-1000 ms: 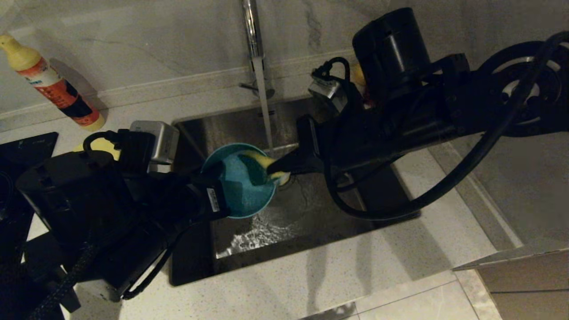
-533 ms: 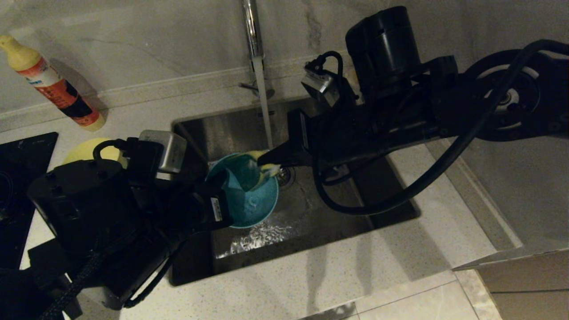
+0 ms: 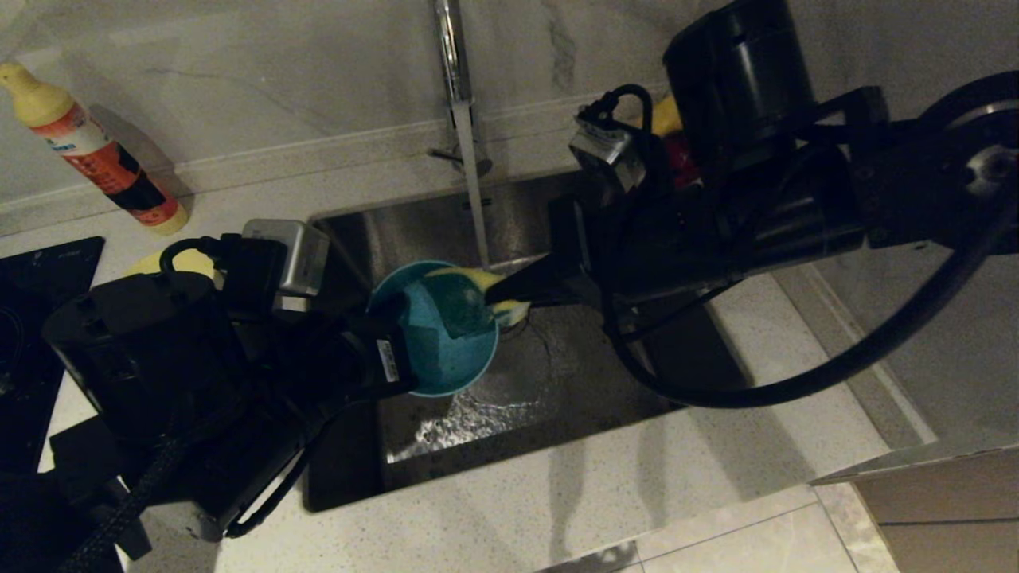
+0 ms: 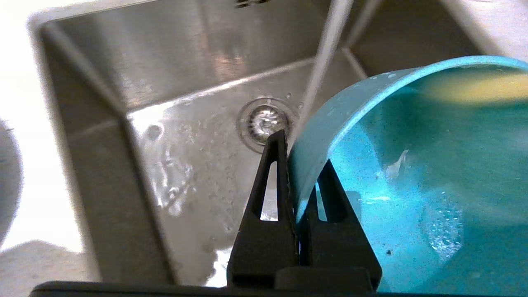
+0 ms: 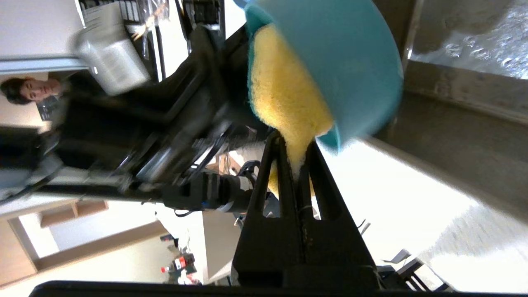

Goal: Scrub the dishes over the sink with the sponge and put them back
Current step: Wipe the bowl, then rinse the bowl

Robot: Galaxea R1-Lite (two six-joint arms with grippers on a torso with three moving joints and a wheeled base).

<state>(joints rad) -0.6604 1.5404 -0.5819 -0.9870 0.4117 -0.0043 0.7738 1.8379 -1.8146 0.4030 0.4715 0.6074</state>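
A teal-blue bowl (image 3: 446, 358) hangs tilted over the sink (image 3: 557, 374), below the running tap (image 3: 450, 48). My left gripper (image 3: 396, 318) is shut on its rim, one finger outside and one inside the wall (image 4: 303, 148). My right gripper (image 3: 492, 301) comes in from the right and is shut on the sponge (image 3: 468, 296). The sponge's green face (image 5: 284, 99) is turned into the bowl's hollow (image 5: 350, 62), and its pinched end sits between my right gripper's (image 5: 295, 142) fingers. A pale yellow dish (image 3: 189, 261) shows partly behind my left arm.
Water streams (image 3: 475, 199) from the tap onto the wet basin floor near the drain strainer (image 4: 264, 121). A detergent bottle (image 3: 95, 151) stands at the back left, a black hob (image 3: 32, 270) lies at the left edge, and the counter (image 3: 637, 477) runs in front.
My right gripper swept the sponge inside the bowl, first to the back left, then back to the right. The bowl rocked slightly in my left gripper.
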